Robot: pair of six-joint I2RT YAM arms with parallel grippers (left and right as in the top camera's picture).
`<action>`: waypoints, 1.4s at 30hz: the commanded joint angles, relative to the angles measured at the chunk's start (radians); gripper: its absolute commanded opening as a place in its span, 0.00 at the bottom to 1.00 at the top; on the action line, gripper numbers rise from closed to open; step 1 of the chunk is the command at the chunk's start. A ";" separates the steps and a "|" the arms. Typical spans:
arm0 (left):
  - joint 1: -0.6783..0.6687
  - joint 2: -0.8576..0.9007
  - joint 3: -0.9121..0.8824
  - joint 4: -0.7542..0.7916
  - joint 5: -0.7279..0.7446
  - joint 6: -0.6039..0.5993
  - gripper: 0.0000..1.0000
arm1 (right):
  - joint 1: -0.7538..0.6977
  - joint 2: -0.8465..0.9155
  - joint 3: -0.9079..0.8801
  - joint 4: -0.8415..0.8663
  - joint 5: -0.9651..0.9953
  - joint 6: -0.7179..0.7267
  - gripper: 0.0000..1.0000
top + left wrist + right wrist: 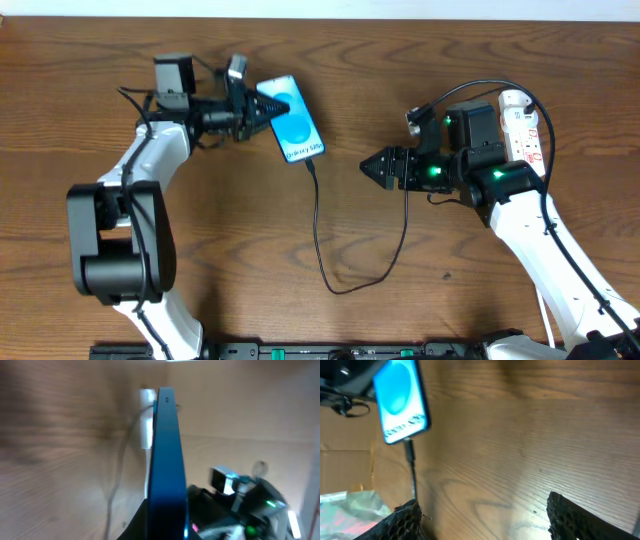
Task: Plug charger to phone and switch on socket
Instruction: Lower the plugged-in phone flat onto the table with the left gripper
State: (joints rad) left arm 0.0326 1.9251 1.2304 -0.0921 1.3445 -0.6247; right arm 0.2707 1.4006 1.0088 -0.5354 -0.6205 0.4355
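The left gripper [262, 108] has clamped onto the upper end of the phone [291, 118], toward the back of the table [80, 120], left of the middle. The phone sits at a slant with its light blue screen facing up, and from the left wrist view it shows only as a thin blue edge [167, 460] between the fingers. It is lifted clear of the wood.

The charger [318, 230] has its small tip at the phone's lower end (in the right wrist view it looks seated in the port [409, 446]). The thin black cable then runs toward the front, loops round, and climbs back to the right.

The right gripper [372, 167] hangs well to the right of the phone, pointing at it, with its 2 fingers [575, 517] spread wide and nothing between them. Behind that arm lies the socket [527, 125], a white strip with a black plug [472, 125] beside it. Its switch is too small to read.
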 commanded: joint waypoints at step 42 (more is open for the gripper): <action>0.005 0.110 -0.024 -0.394 -0.658 0.497 0.08 | 0.070 0.002 0.010 -0.068 0.099 -0.022 0.76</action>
State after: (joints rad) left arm 0.0330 2.0083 1.2213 -0.4862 0.7639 -0.1604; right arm 0.3325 1.4006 1.0088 -0.6029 -0.5228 0.4313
